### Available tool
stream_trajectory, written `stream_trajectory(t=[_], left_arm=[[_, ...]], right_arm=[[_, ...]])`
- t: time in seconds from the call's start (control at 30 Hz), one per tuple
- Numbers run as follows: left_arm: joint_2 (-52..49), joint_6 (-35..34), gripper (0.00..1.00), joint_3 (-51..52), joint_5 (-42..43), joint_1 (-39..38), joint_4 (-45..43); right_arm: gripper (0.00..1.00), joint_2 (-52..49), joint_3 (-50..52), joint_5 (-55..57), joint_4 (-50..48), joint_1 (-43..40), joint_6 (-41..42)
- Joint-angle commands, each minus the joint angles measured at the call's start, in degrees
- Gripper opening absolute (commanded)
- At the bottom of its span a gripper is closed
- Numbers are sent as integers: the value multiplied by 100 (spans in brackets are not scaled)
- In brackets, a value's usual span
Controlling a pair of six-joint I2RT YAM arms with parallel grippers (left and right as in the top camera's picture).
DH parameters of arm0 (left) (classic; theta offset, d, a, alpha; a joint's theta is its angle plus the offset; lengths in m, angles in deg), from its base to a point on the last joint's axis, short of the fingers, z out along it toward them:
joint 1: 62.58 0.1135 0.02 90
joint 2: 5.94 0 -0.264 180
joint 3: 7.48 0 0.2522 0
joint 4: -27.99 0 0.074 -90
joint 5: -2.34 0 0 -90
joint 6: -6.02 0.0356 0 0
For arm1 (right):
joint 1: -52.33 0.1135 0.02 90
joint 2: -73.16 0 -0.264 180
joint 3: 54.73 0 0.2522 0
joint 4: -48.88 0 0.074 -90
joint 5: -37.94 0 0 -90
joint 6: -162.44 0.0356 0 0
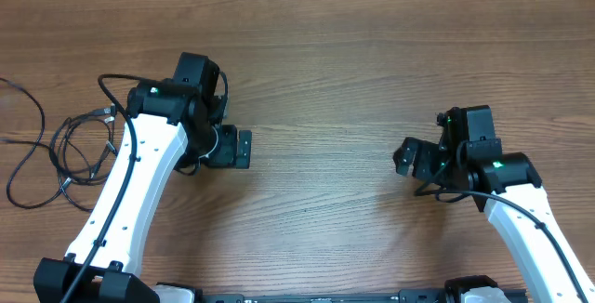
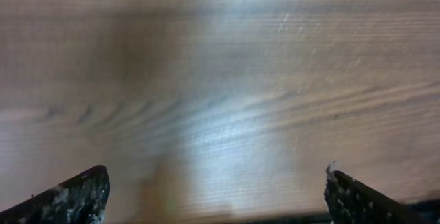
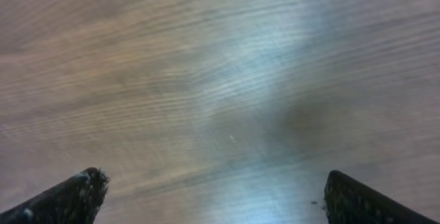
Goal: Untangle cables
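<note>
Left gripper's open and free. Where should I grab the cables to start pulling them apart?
Probably the lone outer strand of the cables, left of the coiled loops: it lies by itself on bare wood. Bring the left gripper straight down from above, fingers straddling that strand.

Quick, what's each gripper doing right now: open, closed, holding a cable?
Left gripper: open, holding nothing.
Right gripper: open, holding nothing.
</note>
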Motion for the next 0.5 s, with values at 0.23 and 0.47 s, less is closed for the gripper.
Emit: stream_trajectory(t=[0.23, 0.47], left_arm=[[640, -573, 100, 461, -579, -31, 39], [2691, -660, 100, 1851, -566, -31, -1213]], right_arm=[[100, 809, -74, 295, 629, -26, -31], [100, 2566, 597, 238, 407, -20, -79]])
